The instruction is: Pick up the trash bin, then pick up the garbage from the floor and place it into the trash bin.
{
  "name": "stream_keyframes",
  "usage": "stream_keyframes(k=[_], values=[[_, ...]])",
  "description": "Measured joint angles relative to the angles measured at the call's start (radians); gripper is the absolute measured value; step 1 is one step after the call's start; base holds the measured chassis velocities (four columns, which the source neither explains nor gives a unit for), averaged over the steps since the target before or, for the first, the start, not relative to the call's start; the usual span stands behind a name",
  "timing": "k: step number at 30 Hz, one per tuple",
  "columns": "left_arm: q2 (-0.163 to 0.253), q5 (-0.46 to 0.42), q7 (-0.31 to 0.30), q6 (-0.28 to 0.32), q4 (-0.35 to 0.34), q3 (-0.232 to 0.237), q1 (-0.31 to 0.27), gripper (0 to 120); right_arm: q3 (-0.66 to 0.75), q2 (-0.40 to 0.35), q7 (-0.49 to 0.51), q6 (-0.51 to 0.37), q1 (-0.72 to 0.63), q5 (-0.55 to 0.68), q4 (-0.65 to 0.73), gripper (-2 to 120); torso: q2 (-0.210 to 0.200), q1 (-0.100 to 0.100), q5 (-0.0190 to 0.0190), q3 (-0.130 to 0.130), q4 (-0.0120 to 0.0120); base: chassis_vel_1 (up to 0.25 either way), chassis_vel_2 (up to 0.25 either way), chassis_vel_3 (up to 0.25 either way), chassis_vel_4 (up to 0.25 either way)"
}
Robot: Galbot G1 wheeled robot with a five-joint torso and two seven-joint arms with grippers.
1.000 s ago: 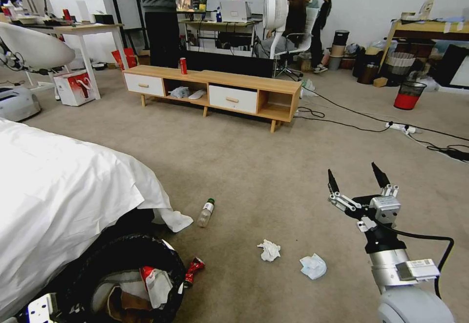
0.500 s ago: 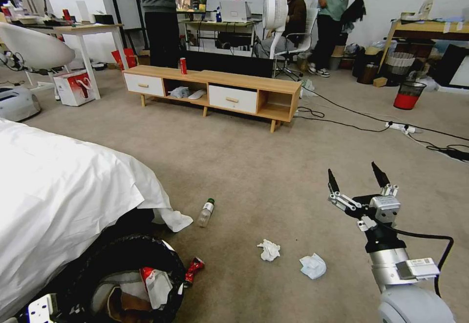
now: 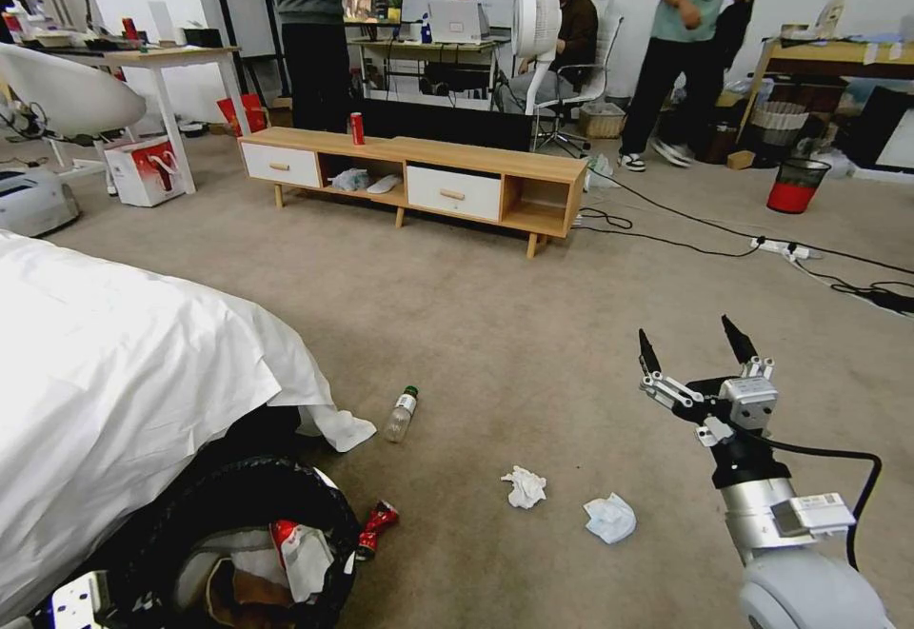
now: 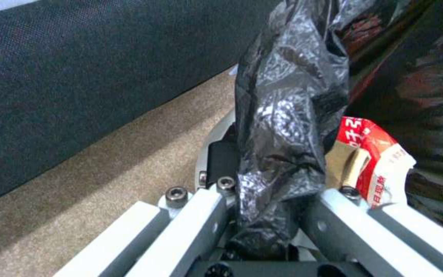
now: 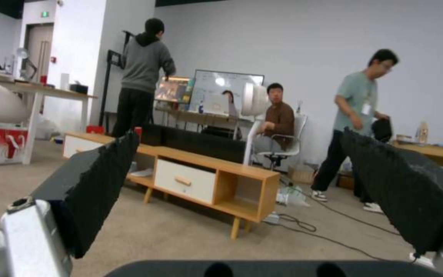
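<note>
The round trash bin lined with crinkled black plastic (image 3: 243, 524) sits at 7 o'clock in the head view, against the white bedsheet (image 3: 124, 372), with a red-white packet (image 3: 297, 548) inside. The left gripper (image 4: 262, 215) is clamped on the liner at the bin's rim. On the tan carpet lie 2 crumpled white tissues (image 3: 525, 487), a crushed red can (image 3: 377, 522) and a clear green-capped bottle (image 3: 401, 414). The right gripper (image 3: 692, 348) hangs at 4 o'clock, fingers spread apart.
</note>
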Motion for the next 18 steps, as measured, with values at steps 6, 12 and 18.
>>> stream_keyframes(k=[6, 12, 18], values=[[-0.006, 0.0, 0.0, 0.0, 0.007, 0.0, -0.006, 0, -0.002, -0.005, 0.0, -0.002, 0.012, 0.006, -0.013, 100, 0.0, 0.0, -0.0001, 0.0, 0.0, 0.0, 0.0, 0.0, 0.0], [-0.005, -0.001, 0.0, 0.0, 0.012, -0.001, -0.01, 0, -0.003, -0.005, -0.007, 0.0, 0.018, 0.007, -0.024, 100, 0.0, 0.0, 0.0, 0.0, 0.0, 0.0, 0.0, 0.0, 0.0], [-0.002, -0.004, 0.0, 0.0, 0.017, -0.002, -0.013, 0, -0.003, -0.015, 0.03, -0.081, 0.027, 0.055, -0.029, 100, 0.0, 0.0, -0.0001, 0.0, 0.0, 0.0, 0.0, 0.0, 0.0]])
